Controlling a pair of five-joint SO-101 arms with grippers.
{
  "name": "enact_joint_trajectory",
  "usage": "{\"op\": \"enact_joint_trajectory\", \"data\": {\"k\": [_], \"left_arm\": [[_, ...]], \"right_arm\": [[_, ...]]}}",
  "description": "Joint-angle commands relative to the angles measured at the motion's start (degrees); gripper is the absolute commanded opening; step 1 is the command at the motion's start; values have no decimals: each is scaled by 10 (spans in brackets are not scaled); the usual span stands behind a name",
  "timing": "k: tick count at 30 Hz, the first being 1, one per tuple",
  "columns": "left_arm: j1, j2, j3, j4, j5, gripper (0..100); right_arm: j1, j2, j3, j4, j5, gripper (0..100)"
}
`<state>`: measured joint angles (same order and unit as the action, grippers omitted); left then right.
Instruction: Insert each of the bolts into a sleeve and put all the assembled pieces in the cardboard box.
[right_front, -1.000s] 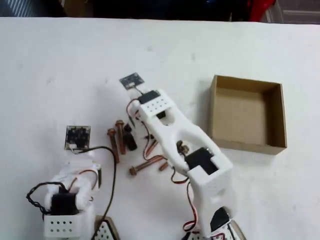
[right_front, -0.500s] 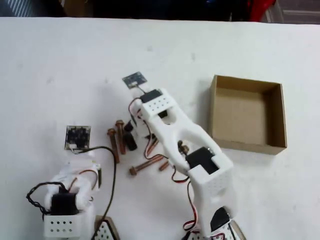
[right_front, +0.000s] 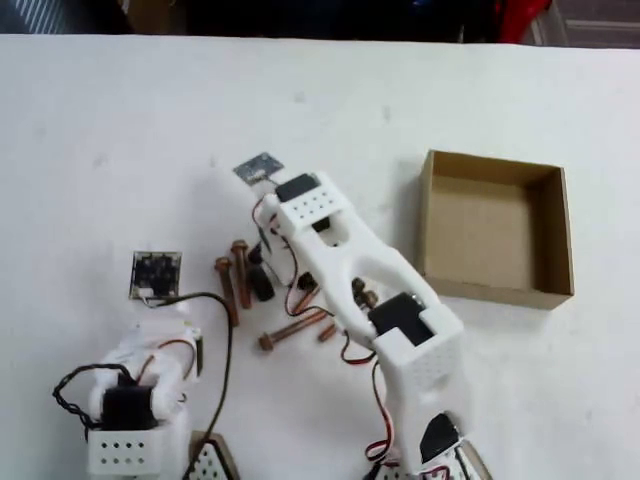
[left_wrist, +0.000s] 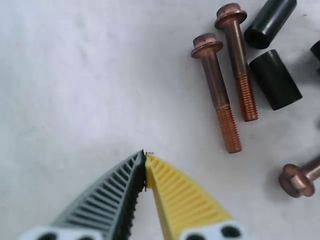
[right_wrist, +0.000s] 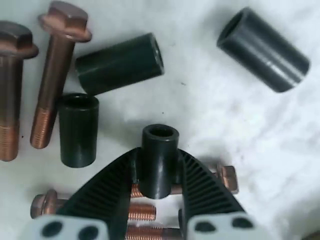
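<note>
Bolts (right_front: 232, 278) and sleeves (right_front: 262, 285) lie loose by the right arm in the high view, cardboard box (right_front: 500, 291) apart.
Left wrist view: left gripper (left_wrist: 145, 159) closed, empty, near two bolts.
Right wrist view: right gripper (right_wrist: 159, 154) clamped on black sleeve (right_wrist: 159, 170).

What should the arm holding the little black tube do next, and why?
Probably lift it a little, straight up. The right arm's jaws are shut on the short black cylindrical sleeve, whose open end looks empty, and copper-coloured metal bolts lie just beneath it. Raising it would likely clear them, so a bolt can go in.
</note>
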<state>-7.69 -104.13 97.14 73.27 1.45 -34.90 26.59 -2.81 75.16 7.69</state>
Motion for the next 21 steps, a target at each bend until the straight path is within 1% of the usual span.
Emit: {"op": "enact_joint_trajectory", "data": {"k": [1, 4, 8, 16, 21], "left_arm": [[4, -5, -2, 3, 5, 24], [4, -5, -2, 3, 5, 24], [4, -5, -2, 3, 5, 24], [4, -5, -2, 3, 5, 24], [4, -5, -2, 3, 5, 24]], "right_arm": [[6, -10, -27, 7, 7, 15], [6, -13, -28, 7, 8, 15], [6, -66, -28, 24, 8, 15], [7, -261, -28, 128, 9, 15], [7, -378, -25, 161, 11, 15]]}}
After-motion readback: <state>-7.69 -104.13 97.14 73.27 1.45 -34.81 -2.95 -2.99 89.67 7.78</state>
